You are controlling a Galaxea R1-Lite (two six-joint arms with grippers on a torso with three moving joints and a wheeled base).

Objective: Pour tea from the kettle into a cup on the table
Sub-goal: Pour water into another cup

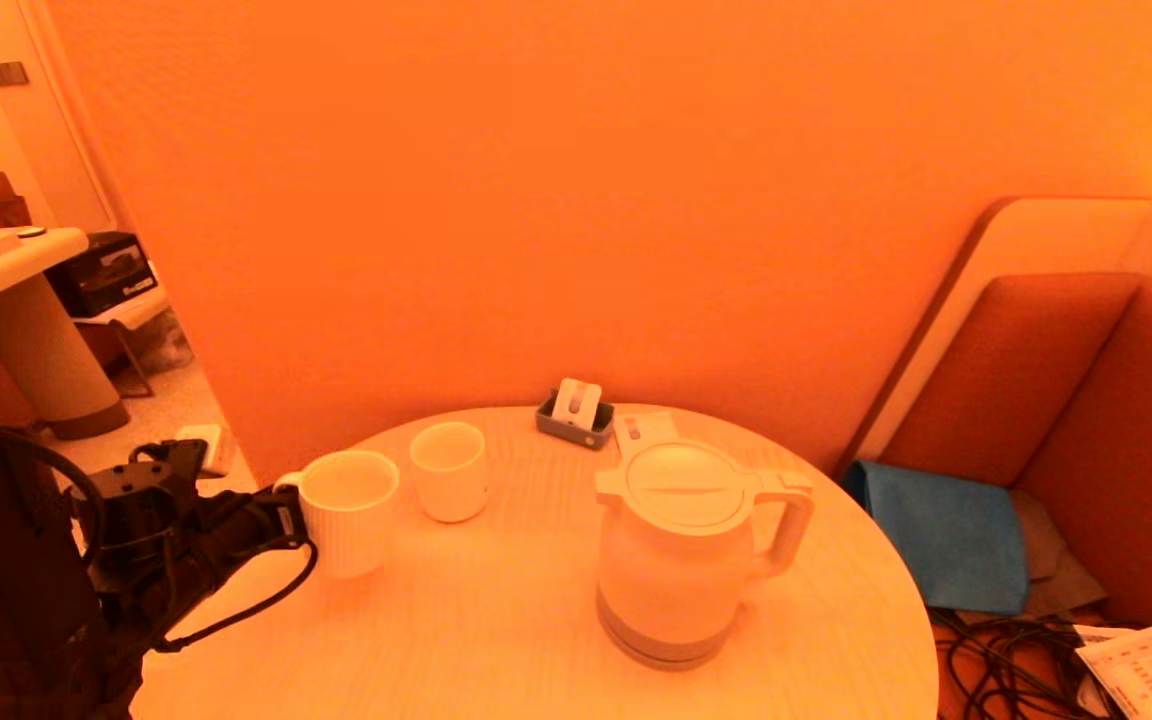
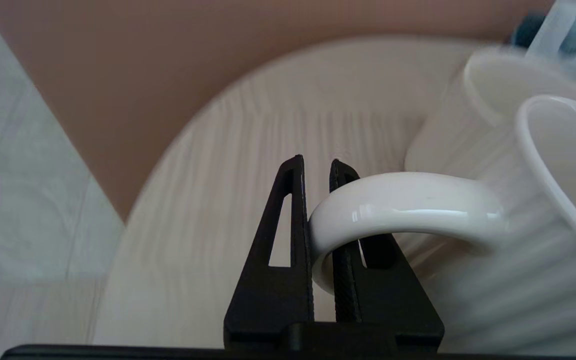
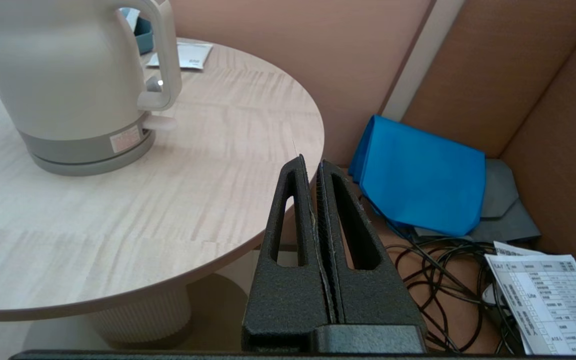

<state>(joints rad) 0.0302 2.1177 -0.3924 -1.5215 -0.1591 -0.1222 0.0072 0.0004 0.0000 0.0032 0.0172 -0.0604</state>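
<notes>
A hotel room or lounge corner, by the look of it: a small round wooden tabletop (image 1: 496,620) carries an electric kettle (image 1: 681,555), a mug (image 1: 346,510), a cup (image 1: 449,470) and a sachet tray (image 1: 574,412), beside a padded corner bench (image 1: 1086,400) against a plain wall.

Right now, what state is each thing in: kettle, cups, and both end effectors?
kettle: upright on the table, lid shut, ungrasped.
cup: upright, looks empty, untouched.
mug: upright beside the cup, looks empty, handle gripped.
left end effector: shut on the mug handle at the table's left edge.
right end effector: shut, empty, off the table's right edge, away from the kettle.
</notes>
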